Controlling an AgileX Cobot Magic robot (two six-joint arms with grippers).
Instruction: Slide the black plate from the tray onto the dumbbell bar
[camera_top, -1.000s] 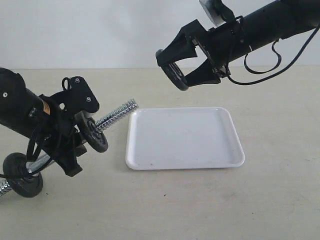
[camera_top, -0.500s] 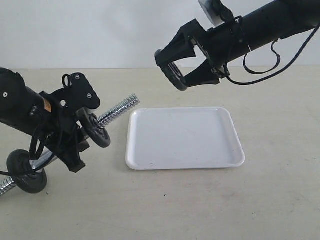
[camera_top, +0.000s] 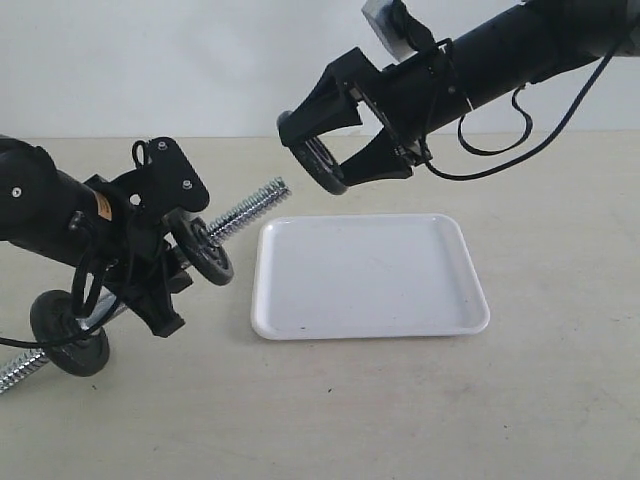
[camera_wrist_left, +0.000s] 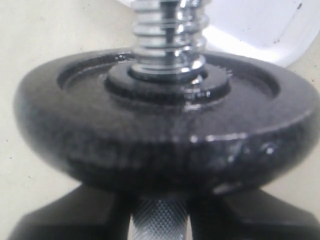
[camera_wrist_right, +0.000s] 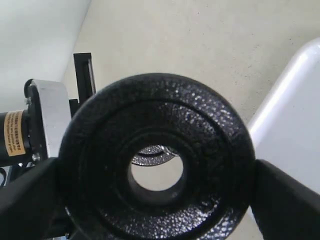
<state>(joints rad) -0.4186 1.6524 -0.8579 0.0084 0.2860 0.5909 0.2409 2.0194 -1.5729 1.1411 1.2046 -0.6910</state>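
Nearest, at the left claw (camera_top: 158, 262), the jaws clamp the bar (camera_top: 250, 207) on its knurled middle. A mounted disc (camera_top: 205, 255) sits just past the fingertips, and the threaded end rises beyond it. Beside this claw lies the tray (camera_top: 370, 275). Farther back, the right claw (camera_top: 318, 152) grips the plate (camera_top: 323, 179) by its rim. The plate hangs above the tray's corner, its hole facing the bar's tip but not touching it.

Black plate (camera_wrist_right: 212, 132) between the jaws
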